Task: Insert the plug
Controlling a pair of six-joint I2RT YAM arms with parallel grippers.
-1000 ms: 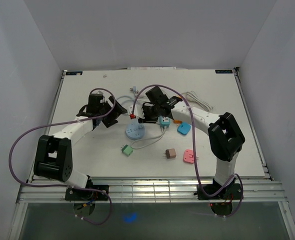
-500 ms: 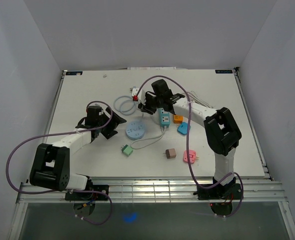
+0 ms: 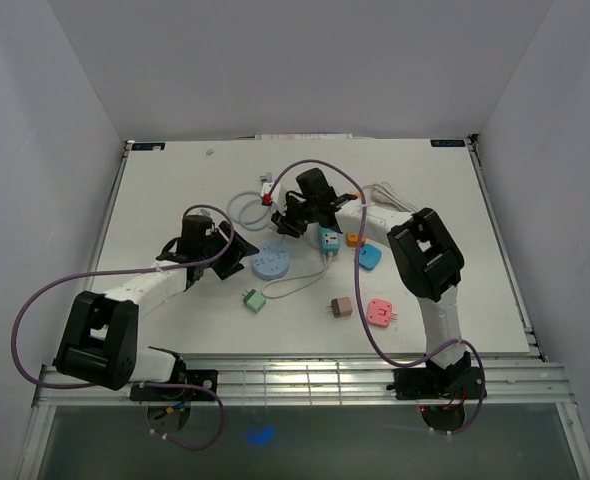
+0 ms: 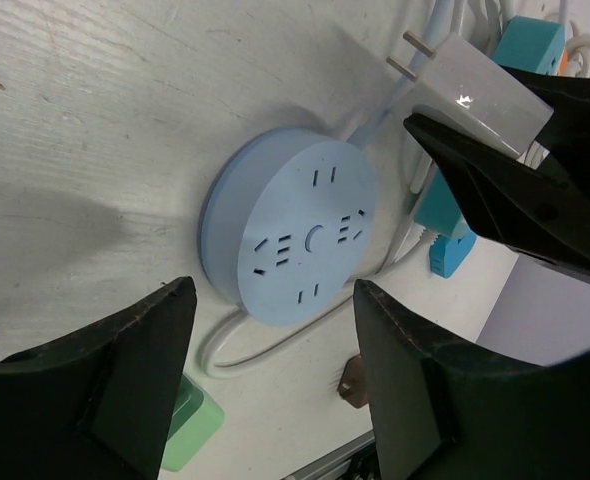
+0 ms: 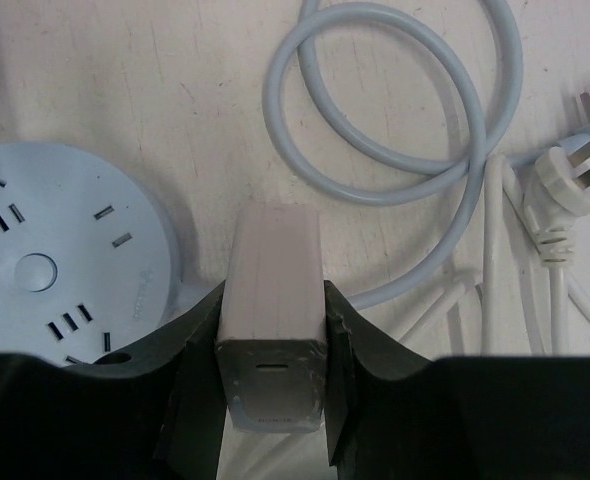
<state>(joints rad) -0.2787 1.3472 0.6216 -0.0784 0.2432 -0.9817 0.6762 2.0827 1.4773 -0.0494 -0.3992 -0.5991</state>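
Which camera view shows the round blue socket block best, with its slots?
The left wrist view: the whole face of the round blue socket block shows, every slot clear. The right wrist view cuts it off at the left edge; the top external view shows it small, slots unreadable.

Round socket hub (image 3: 271, 262) is pretty boxed in. The left gripper (image 3: 237, 258) is just beside its left side, and the right gripper (image 5: 272, 330), pinching the white adapter (image 5: 271, 260), hangs over its far edge. The coiled cable (image 3: 243, 210) lies beyond that, and the green plug (image 3: 253, 298) sits near its front. There's open room at the table's (image 3: 165, 190) far-left corner, along its left edge and along its right edge.
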